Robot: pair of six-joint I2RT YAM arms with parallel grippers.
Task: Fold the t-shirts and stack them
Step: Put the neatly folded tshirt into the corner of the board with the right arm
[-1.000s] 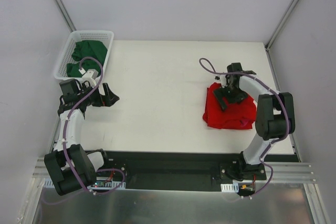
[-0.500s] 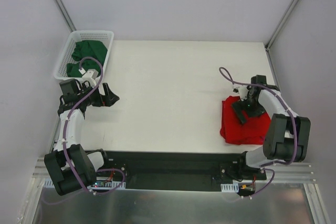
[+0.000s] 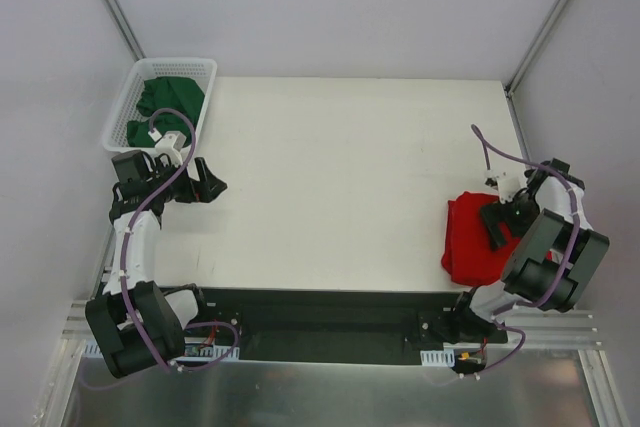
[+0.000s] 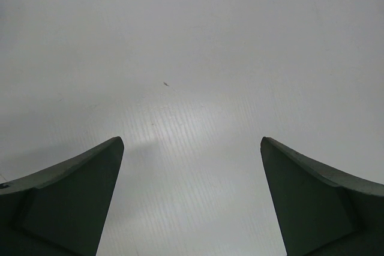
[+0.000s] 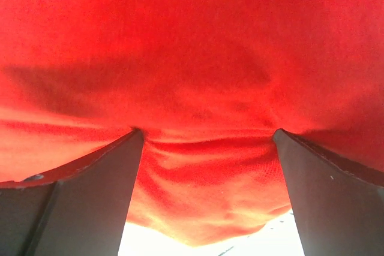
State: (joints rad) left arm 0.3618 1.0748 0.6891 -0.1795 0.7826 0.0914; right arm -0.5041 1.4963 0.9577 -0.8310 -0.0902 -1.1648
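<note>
**Red shirt parked at the right; a green one looks due next**

The red t-shirt (image 3: 468, 242) lies as a compact folded bundle on the right side of the table (image 3: 340, 167), close to the near edge and just in front of the right arm's base. Going by how it lies, you are at the end of its step: it looks folded and is being settled where the stack would start.

The right gripper (image 5: 207, 136) is down on the shirt's top layer. In its wrist view red cloth fills almost everything, with a small ridge of fabric bunched between the jaws. They stand wide apart and clamp nothing. They seem to press on the cloth rather than pinch it, though you cannot tell how firmly from here.

The green t-shirts (image 3: 165, 97) are heaped unfolded in the white basket (image 3: 118, 107) at the far left corner, well apart from the red one. The left gripper (image 4: 192, 142) hangs just in front of that basket, over bare table, jaws fully spread and empty.

For the next move, lift the right gripper straight up so the bunched ridge does not drag and spoil the fold. Then send the left gripper into the basket for one green shirt only, since the heap could come out tangled.
</note>
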